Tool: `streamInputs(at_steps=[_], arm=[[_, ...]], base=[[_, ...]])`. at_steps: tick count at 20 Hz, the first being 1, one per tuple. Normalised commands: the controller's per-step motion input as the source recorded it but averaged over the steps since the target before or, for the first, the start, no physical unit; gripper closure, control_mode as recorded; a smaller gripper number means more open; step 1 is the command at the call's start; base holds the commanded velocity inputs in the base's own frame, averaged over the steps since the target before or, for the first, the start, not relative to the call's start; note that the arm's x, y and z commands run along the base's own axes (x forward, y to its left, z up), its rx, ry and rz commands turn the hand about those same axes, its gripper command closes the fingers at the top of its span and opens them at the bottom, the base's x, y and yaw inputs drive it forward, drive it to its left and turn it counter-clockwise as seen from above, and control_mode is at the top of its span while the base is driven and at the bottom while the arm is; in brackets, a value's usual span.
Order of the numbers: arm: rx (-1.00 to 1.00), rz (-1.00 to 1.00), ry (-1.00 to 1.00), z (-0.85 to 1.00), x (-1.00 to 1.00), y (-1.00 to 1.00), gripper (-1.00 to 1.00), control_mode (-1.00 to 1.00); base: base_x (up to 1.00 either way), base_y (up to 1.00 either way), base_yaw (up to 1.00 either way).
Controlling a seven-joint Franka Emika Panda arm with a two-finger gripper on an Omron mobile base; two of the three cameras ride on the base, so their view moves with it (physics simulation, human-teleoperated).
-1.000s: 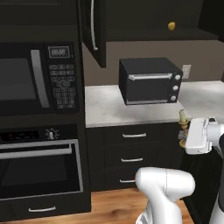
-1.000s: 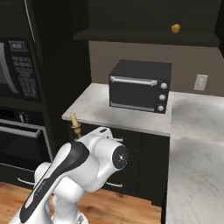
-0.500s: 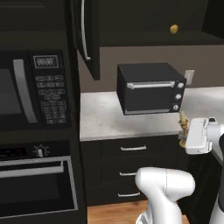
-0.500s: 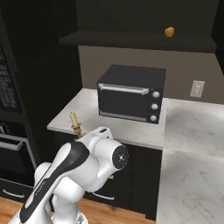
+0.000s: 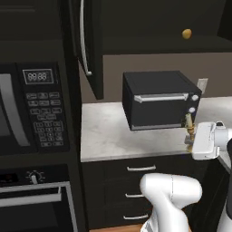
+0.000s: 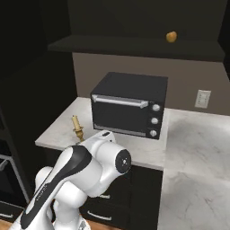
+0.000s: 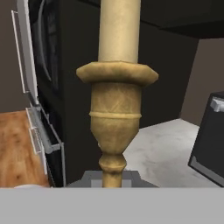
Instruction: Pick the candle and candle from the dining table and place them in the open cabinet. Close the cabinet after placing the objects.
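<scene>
1 candle, upright in our closed gripper, stem clamped for carriage; cabinet above, open.

**Base drives forward toward the counter**

Both base views have shifted, so the camera has moved, not the things. In the left base view the microwave has slid to the left edge and the toaster oven still sits near centre, with the cabinet door hanging slightly further left. In the right base view the wall oven has almost left the picture and the counter spreads wider at right
</scene>
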Motion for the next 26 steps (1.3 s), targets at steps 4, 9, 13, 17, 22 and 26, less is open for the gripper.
streamInputs(at_steps=[4,9,13,17,22,26], arm=[[0.0,0.0,0.0,0.0,0.0,0.0,1.0,1.0],[0.0,0.0,0.0,0.0,0.0,0.0,1.0,1.0],[0.0,0.0,0.0,0.0,0.0,0.0,1.0,1.0],[0.0,0.0,0.0,0.0,0.0,0.0,1.0,1.0],[0.0,0.0,0.0,0.0,0.0,0.0,1.0,1.0],[0.0,0.0,0.0,0.0,0.0,0.0,1.0,1.0]], base=[[0.44,-0.14,0.01],[0.37,-0.05,0.05],[0.32,0.0,0.07],[0.29,0.0,0.08],[0.28,0.0,0.07],[0.27,-0.01,0.07]])
